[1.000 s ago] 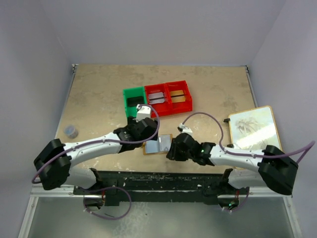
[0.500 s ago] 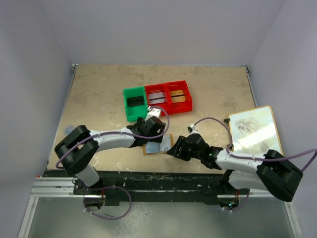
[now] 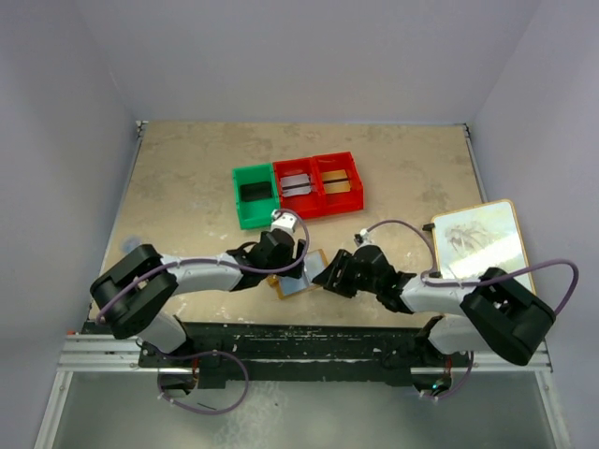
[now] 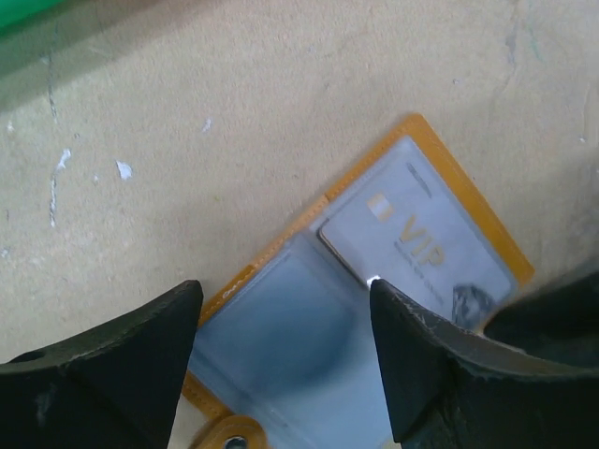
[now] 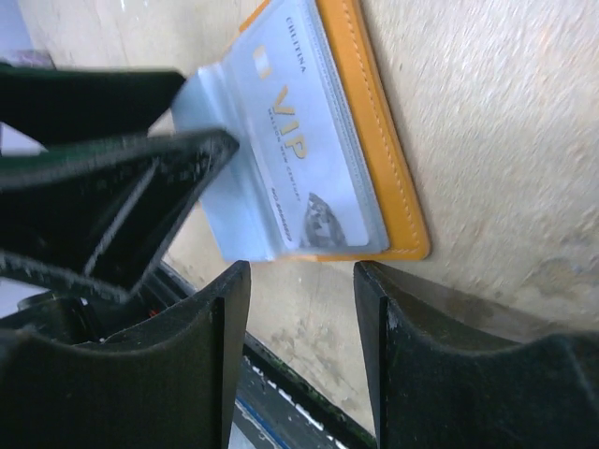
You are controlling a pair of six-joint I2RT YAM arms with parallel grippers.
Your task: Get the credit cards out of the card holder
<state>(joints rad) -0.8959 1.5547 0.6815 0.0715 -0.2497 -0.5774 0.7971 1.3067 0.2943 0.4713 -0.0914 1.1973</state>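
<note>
Here, pale grey plastic VIP card (image 4: 416, 248) in orange-tan bifold card holder (image 4: 281, 341): judged light, stiff, slick; pinch its edge by the fold; left gripper (image 4: 283, 290), right gripper (image 5: 299, 276) agape, empty

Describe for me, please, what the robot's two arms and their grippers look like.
Both the left arm and the right arm have white links between bulky black joints, with a thin purple cable looping along each. The left gripper and the right gripper carry broad, matte black, wedge-shaped fingers.
</note>
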